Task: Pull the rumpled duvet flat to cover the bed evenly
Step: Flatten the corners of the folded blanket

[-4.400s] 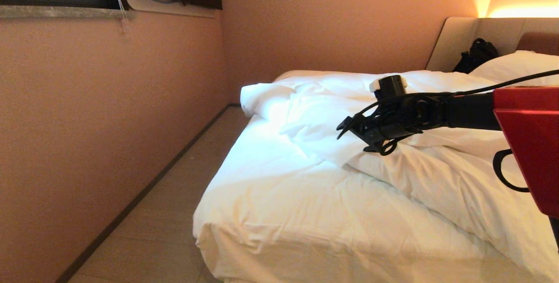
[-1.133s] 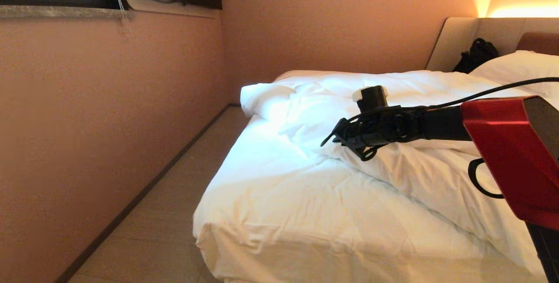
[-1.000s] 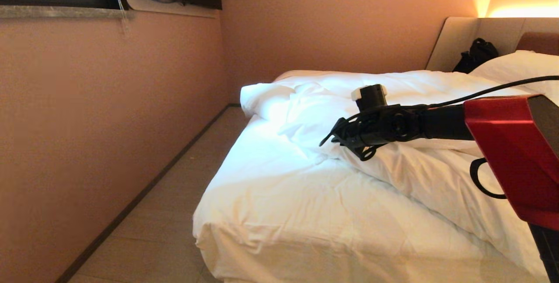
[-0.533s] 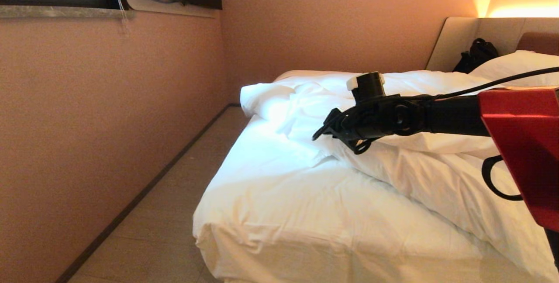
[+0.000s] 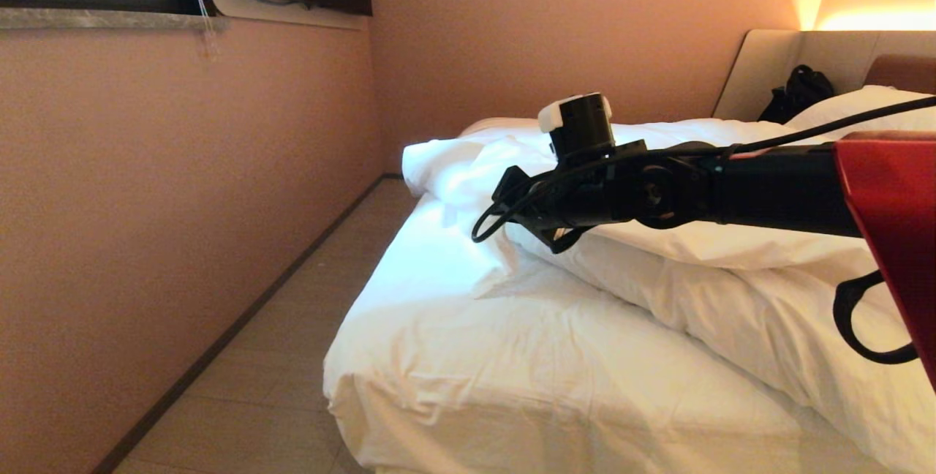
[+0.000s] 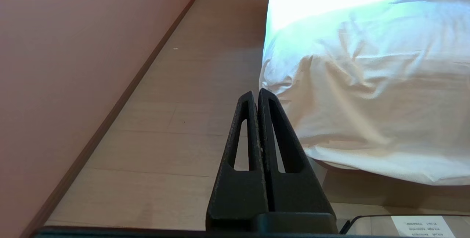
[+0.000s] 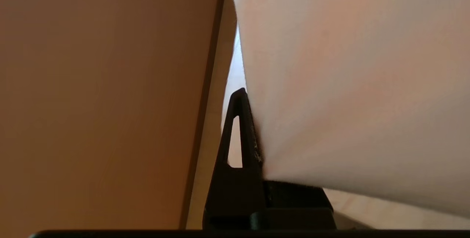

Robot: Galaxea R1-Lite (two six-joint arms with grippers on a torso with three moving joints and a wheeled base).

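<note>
Two arms appear in our views: the right gripper (image 5: 512, 200), reaching from the right over the bed (image 5: 468, 393), has its fingers (image 7: 238, 135) clamped on a fold of the duvet (image 5: 702, 276) and holds that fold lifted above the sheet. We see the duvet bunched toward the headboard (image 5: 775, 64) side, leaving the near corner of the mattress bare. We note the left gripper (image 6: 257, 96) low beside the bed's corner above the floor (image 6: 176, 120), fingers pressed together on nothing.

White duvet (image 5: 731, 291), pink wall (image 5: 183, 167), black fingers (image 7: 238, 139)
</note>
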